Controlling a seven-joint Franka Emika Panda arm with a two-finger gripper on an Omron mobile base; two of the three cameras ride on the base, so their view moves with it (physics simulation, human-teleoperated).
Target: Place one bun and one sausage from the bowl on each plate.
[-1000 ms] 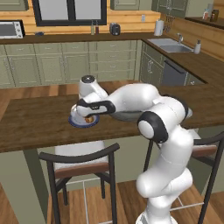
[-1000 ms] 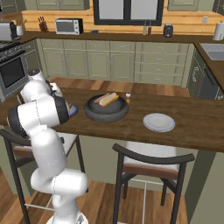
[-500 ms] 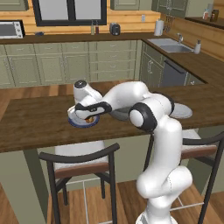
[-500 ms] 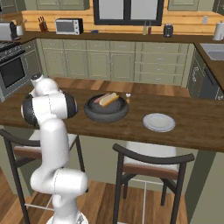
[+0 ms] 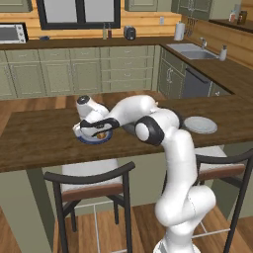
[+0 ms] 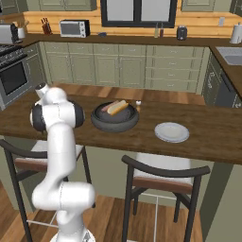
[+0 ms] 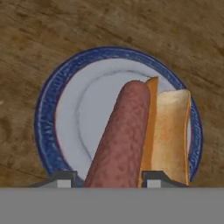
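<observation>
In the hand view a reddish-brown sausage point(image 7: 124, 135) lies between my finger tips, and my gripper point(image 7: 107, 177) is shut on it. It hangs just over a blue-rimmed plate point(image 7: 65, 118), beside a tan bun point(image 7: 170, 131) that rests on that plate. From the left base camera my gripper point(image 5: 99, 129) sits low over this plate point(image 5: 88, 140) on the wooden counter. The dark bowl point(image 6: 115, 121) holds another bun point(image 6: 119, 107) and another sausage point(image 6: 107, 107). A second plate point(image 6: 172, 132) stands bare to the bowl's right.
The wooden counter point(image 5: 39, 138) runs across both base views, with two chairs point(image 5: 94, 183) tucked under its near edge. My white arm point(image 5: 163, 128) reaches low across the counter. A small shaker point(image 6: 138, 103) stands just behind the bowl.
The elbow has swung round towards the counter and the hand has sunk slightly. The gripper stays shut on the sausage over the blue-rimmed plate.
</observation>
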